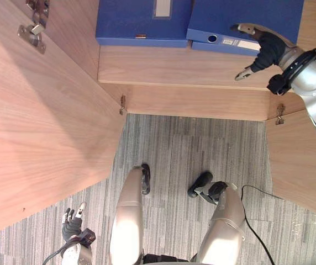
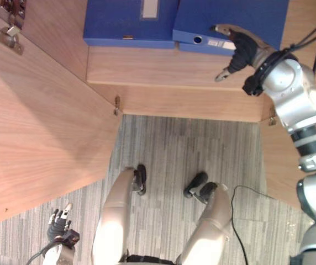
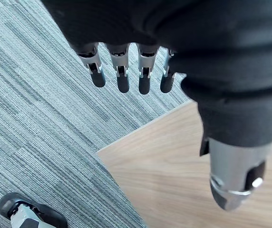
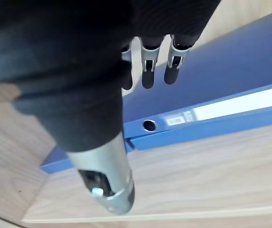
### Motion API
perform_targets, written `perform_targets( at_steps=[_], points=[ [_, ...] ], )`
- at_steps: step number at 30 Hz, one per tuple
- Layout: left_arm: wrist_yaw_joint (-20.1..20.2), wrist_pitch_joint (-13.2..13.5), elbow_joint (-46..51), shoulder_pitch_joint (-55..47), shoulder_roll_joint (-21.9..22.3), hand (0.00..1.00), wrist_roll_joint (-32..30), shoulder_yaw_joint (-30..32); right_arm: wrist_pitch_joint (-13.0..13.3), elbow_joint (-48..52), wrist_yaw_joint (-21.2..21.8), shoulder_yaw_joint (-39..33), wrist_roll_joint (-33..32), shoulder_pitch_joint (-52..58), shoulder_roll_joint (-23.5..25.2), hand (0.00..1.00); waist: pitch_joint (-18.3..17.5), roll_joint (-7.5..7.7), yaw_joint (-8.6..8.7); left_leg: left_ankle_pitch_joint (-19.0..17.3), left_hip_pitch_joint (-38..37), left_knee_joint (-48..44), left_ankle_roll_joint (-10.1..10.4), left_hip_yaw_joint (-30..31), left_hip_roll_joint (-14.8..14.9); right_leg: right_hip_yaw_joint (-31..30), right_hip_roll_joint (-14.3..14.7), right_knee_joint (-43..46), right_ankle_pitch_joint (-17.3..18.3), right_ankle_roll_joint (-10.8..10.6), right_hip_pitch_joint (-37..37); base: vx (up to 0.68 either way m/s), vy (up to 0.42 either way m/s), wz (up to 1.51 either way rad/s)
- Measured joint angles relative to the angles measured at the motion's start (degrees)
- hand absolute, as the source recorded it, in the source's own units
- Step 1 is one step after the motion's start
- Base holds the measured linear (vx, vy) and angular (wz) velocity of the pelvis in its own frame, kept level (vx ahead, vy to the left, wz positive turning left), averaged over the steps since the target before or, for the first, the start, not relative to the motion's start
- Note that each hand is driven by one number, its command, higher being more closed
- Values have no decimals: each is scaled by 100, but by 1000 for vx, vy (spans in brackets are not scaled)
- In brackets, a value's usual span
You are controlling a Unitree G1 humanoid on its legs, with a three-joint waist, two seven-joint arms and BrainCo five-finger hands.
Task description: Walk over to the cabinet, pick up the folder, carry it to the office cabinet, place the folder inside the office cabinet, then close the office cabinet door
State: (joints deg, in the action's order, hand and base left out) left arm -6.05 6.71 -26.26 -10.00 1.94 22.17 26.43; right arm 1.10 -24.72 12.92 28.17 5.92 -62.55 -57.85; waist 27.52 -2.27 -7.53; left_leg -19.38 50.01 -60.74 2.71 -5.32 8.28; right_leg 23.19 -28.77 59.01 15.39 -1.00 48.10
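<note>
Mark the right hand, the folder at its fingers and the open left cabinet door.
right hand [image 1: 267, 48]: left eye view, dark cover on its back.
folder [image 1: 246, 16]: left eye view, blue top cover.
left cabinet door [image 1: 42, 110]: left eye view, bare wood panel.

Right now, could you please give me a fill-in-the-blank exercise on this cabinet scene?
The left folder and the right folder are both ___. The right hand reaches over the ___ folder, fingers straight. The left hand hangs over grey ___. The left door stands ___.
Missing: blue; right; carpet; open.
</note>
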Motion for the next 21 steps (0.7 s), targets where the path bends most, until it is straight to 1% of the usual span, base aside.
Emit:
perform_targets(
  at_steps=[5,8,11,15,17,21],
  points=[
    [-20,0,6,3,-10,0,2,0,-17,-528,-64,-151,5,42,11,0,2,-5,29,-3,176,-166,-2,24,6,-23,-55,189,34,40,166,-46,-2,2],
    [-36,0,17,7,-18,0,2,0,-38,-715,-195,-216,14,42,16,0,3,-10,26,-1,310,-273,-3,35,5,-48,-93,310,53,63,308,-23,-1,2],
    [-41,0,92,5,-18,0,3,0,-93,-886,-194,-213,208,43,85,0,4,-11,27,-1,333,-322,-2,60,0,-51,-117,390,90,72,325,-26,-14,4],
    [-41,0,136,6,-21,0,3,0,-100,-931,-217,-215,209,37,96,0,1,-17,29,-2,385,-327,31,78,0,-49,-122,425,110,80,369,0,0,0],
    [-41,-1,136,4,-21,0,5,0,-107,-1124,-259,-215,209,37,169,0,2,-18,29,14,410,-321,27,78,-1,-49,-125,433,110,81,402,0,0,0],
    [-41,-1,169,4,-26,0,12,0,-113,-1331,-443,-240,215,34,229,0,1,-23,31,54,393,-256,25,79,-28,-47,-141,432,122,96,403,4,-12,3]
  ],
)
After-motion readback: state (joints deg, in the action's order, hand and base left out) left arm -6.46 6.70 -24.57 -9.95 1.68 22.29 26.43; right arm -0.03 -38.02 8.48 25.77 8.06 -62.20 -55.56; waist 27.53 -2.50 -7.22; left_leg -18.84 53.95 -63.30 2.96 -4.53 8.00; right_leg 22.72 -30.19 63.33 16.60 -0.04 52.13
